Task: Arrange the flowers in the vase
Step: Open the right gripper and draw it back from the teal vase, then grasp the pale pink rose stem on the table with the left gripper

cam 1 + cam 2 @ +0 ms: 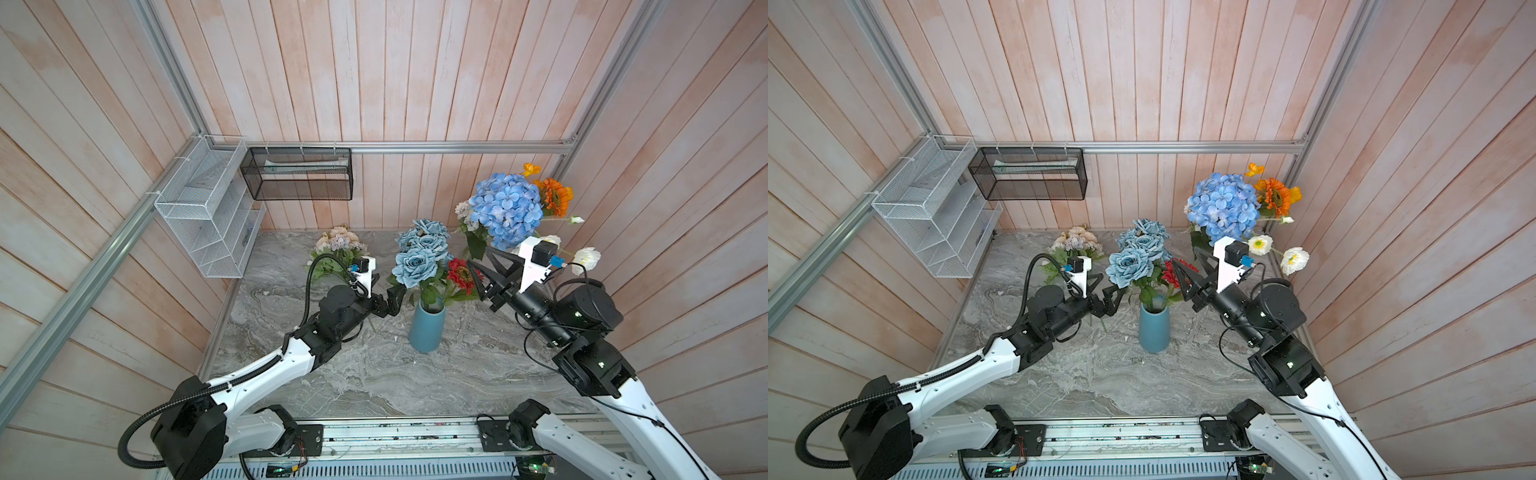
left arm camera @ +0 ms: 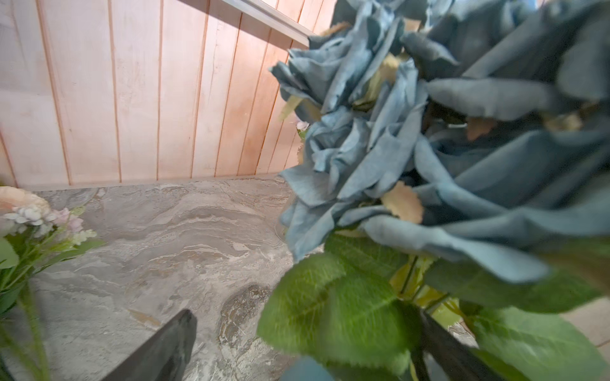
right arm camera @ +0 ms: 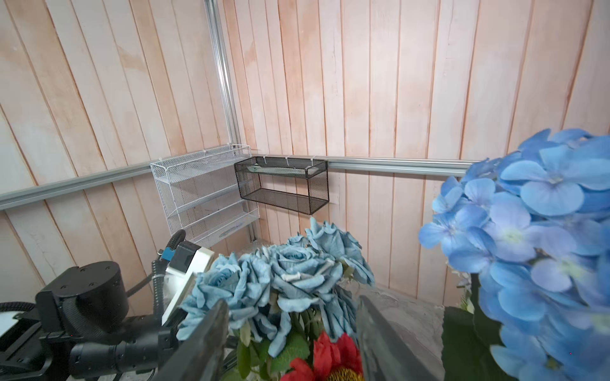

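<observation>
Flowers point(image 1: 424, 241) in the vase point(image 1: 427, 328) so far: dusty blue roses point(image 1: 414, 265), a red bloom point(image 1: 461, 272). Left gripper point(image 1: 386, 289) and right gripper point(image 1: 479, 255) flank them, jaws apart, empty. Next, probably: close the left gripper on the roses to adjust them.

The vase point(image 1: 427, 328) stands mid-counter point(image 1: 353, 382), and in it the roses point(image 1: 419, 253) rise at the middle, a daisy-like bloom point(image 1: 462, 274) tucked lower on their right. Behind and to the left, near the back wall, sits a small mixed bunch point(image 1: 338, 243). Over in the back right corner, the hydrangea point(image 1: 508, 208) is in front, the sunflower point(image 1: 555, 197) behind it to the right, the poppies point(image 1: 586, 259) nearer along the right wall. The left gripper point(image 1: 386, 286) is just left of the roses; the right gripper point(image 1: 478, 255) is just right of them, between vase and hydrangea. On the left wall hangs a wire rack point(image 1: 203, 208), and beside it, on the back wall, a mesh basket point(image 1: 297, 174).
</observation>
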